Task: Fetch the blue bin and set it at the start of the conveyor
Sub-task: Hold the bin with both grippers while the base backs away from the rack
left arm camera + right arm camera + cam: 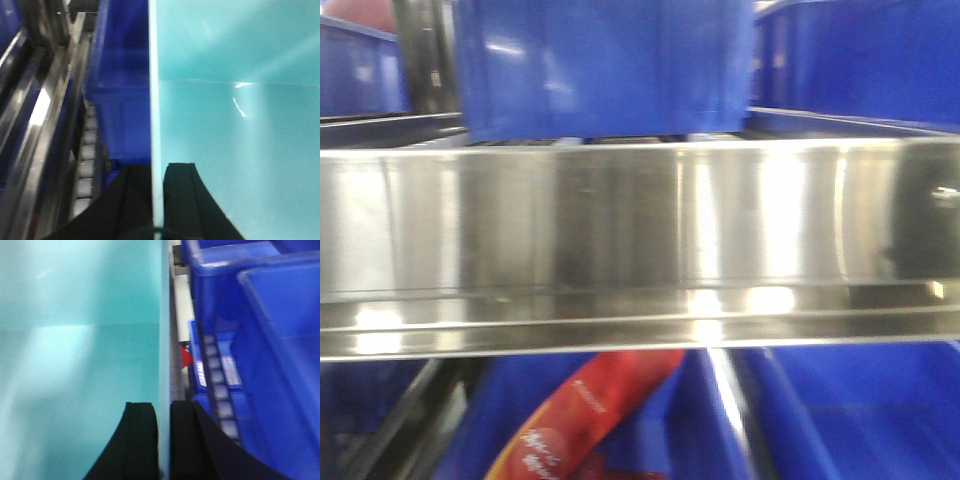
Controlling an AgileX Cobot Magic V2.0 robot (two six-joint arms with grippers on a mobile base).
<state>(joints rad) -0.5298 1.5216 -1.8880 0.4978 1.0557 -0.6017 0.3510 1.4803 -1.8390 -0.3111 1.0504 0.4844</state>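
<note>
Rollers [86,165] are lining the shelf track left of the blue bin [235,125], with a dark blue crate [120,75] standing just beside the bin's left wall. On that wall the left gripper [157,200] is clamping, one black finger outside and one inside, pinching the pale rim between them. The bin is sitting among the shelving's royal-blue crates, its smooth aqua inside filling both wrist views; whether it is resting or already raised I cannot tell. On the bin's right wall the right gripper [164,440] is gripping the same way, and right of it more dark crates [265,340] are crowding close. In the front view a steel shelf rail [640,240] is spanning the frame, and neither the bin nor the conveyor start is showing there. The fetch step seems to be in hand. The next move is probably calling for a level, matched lift and withdrawal, without scraping the neighbouring crates.
</note>
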